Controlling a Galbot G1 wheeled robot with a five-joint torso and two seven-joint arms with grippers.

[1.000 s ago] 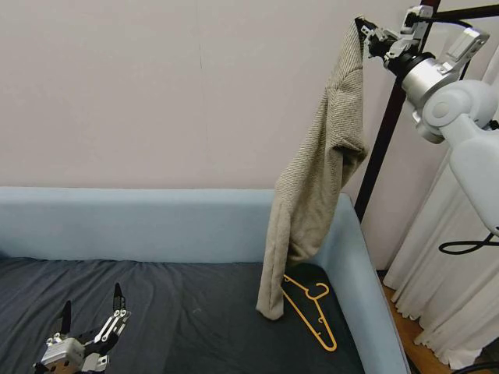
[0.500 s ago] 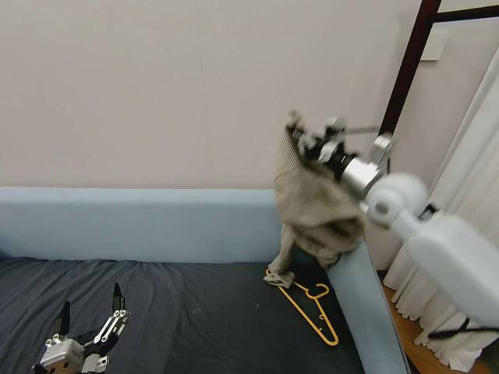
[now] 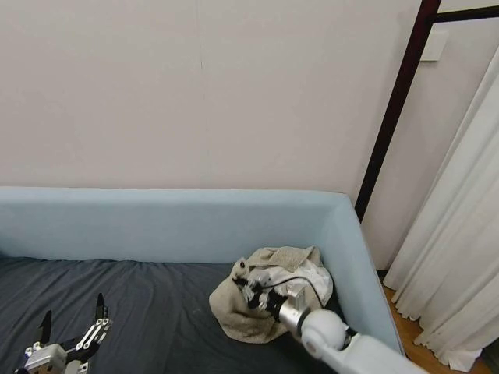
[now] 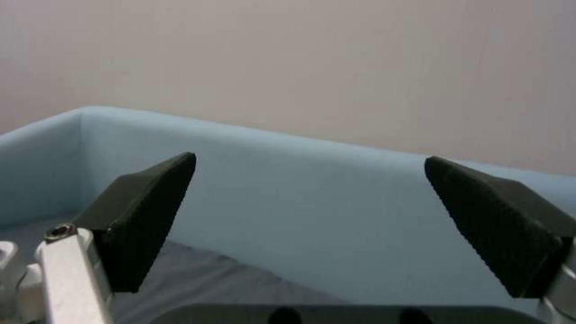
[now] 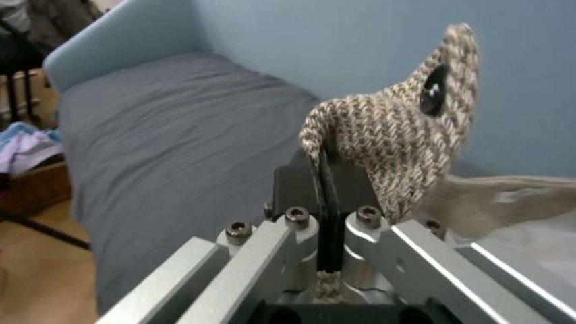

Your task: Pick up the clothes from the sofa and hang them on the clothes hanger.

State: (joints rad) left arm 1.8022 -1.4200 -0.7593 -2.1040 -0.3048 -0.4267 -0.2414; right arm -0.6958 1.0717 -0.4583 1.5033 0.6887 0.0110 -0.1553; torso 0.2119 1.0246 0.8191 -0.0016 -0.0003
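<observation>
Ahead of me is a pale wall (image 3: pixel 156 93), and under it a light blue sofa (image 3: pixel 156 222) with a dark grey seat. A black pole (image 3: pixel 394 109) and a white curtain (image 3: pixel 460 257) stand beyond its right end. From my head I see the beige cardigan (image 3: pixel 234 318) in a crumpled heap on the seat, pushed into the sofa's right corner against the arm and back. My right gripper (image 3: pixel 251 290) is down on top of that heap, in among the folds. My left gripper (image 3: pixel 72 315) hangs low over the left part of the seat, well apart from the cardigan, its fingers spread.

From my left wrist, the two black pads (image 4: pixel 144 216) stand wide apart with nothing between them; past them are the sofa back and the wall.

From my right wrist, my jaws are pressed together on a fold of the knitted cardigan (image 5: pixel 396 142). The fold stands up past the tips and carries a black button (image 5: pixel 435 81). More of the knit trails off beside it, and the grey seat (image 5: pixel 162 115) stretches out behind.
</observation>
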